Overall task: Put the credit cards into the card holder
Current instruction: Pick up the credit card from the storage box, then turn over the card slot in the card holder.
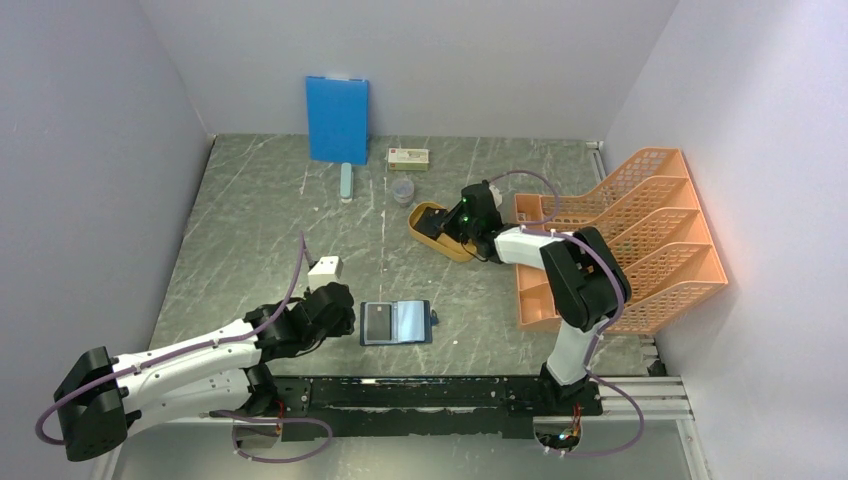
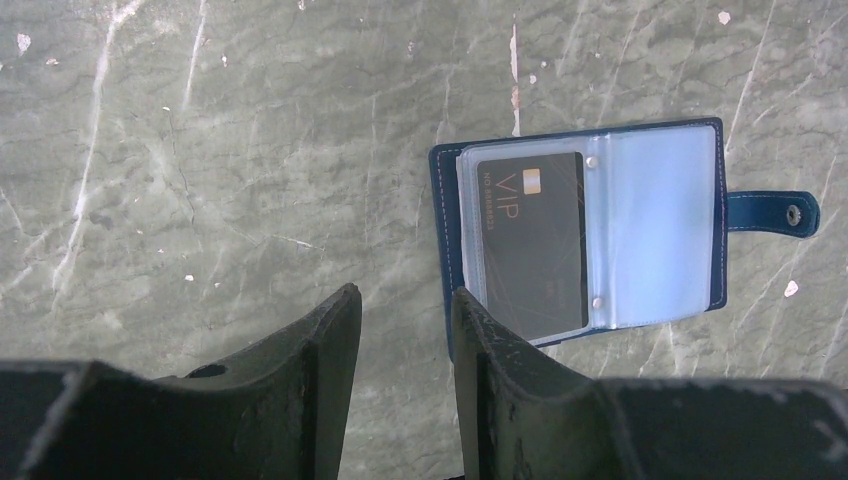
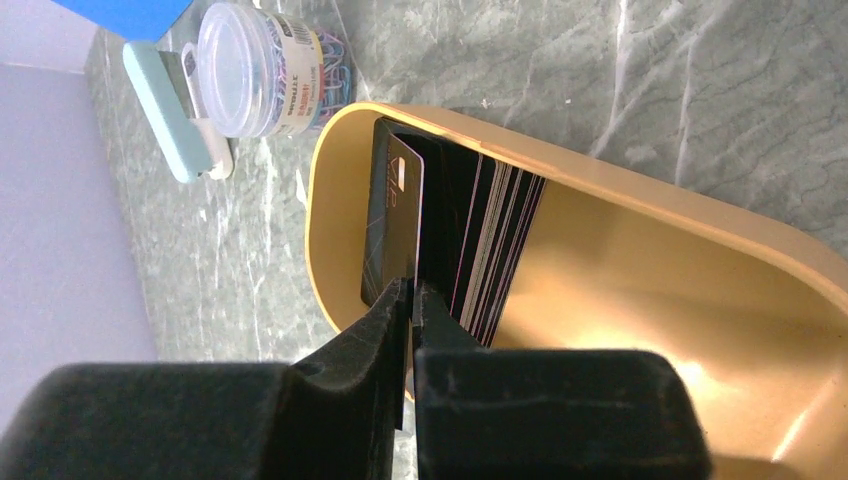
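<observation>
We are pinching the front card [image 3: 395, 215] of the stack of cards [image 3: 495, 250] standing on edge in the yellow tray [image 3: 640, 195]. The right gripper [image 3: 411, 300] is clamping that card's near edge, fingers pressed together on it, at the lower centre of the right wrist view. To do this step well, we judge the grip should be taking one card only. So we should be drawing it straight out along its own plane, slowly, watching that the neighbouring card is not dragging along and that the held card is not twisting against the tray's rim. In the top view the card holder [image 1: 396, 322] is lying open and flat at lower centre, well apart from the right gripper, which is working at the tray above and to the right of it. The left gripper [image 2: 400, 340] is hovering with its fingers apart and nothing between them, at the holder's lower left corner. One VIP card [image 2: 530, 240] is already sitting in the left clear sleeve, and the right sleeve is looking empty.
</observation>
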Available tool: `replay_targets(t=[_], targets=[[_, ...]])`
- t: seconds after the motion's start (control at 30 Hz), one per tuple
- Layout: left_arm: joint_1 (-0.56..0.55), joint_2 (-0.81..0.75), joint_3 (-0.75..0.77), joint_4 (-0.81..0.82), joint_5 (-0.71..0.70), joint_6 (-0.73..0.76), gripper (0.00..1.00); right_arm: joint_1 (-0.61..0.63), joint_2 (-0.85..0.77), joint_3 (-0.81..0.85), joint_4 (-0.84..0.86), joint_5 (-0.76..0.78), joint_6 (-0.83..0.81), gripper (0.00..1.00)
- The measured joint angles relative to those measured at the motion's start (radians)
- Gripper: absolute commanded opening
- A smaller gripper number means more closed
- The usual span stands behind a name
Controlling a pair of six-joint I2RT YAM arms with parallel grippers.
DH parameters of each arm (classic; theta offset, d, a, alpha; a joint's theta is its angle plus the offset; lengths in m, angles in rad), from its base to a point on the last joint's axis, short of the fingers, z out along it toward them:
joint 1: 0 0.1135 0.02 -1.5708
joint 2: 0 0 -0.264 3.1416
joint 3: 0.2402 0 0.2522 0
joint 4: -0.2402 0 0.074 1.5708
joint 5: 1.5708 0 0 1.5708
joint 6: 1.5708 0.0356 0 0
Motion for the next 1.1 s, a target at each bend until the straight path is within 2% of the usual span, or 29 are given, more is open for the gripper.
replay_targets(t=[0.53,0.83,0.97,1.1], targets=[[0.000,-0.033,0.001,-0.010,-0.031,-0.006,0.44,-0.022,-0.119,-0.042,-0.044,0.000,0.076,0.00],[0.000,-0.076,0.031,-0.051,-0.056,-0.019,0.44,-0.065,-0.219,-0.047,-0.095,-0.076,0.169,0.00],[0.000,-0.101,0.053,-0.060,-0.053,-0.005,0.48,-0.066,-0.308,-0.047,-0.121,-0.122,0.174,0.00],[0.000,-0.136,0.084,-0.053,-0.011,0.047,0.56,-0.060,-0.427,-0.047,-0.197,-0.180,0.093,0.00]])
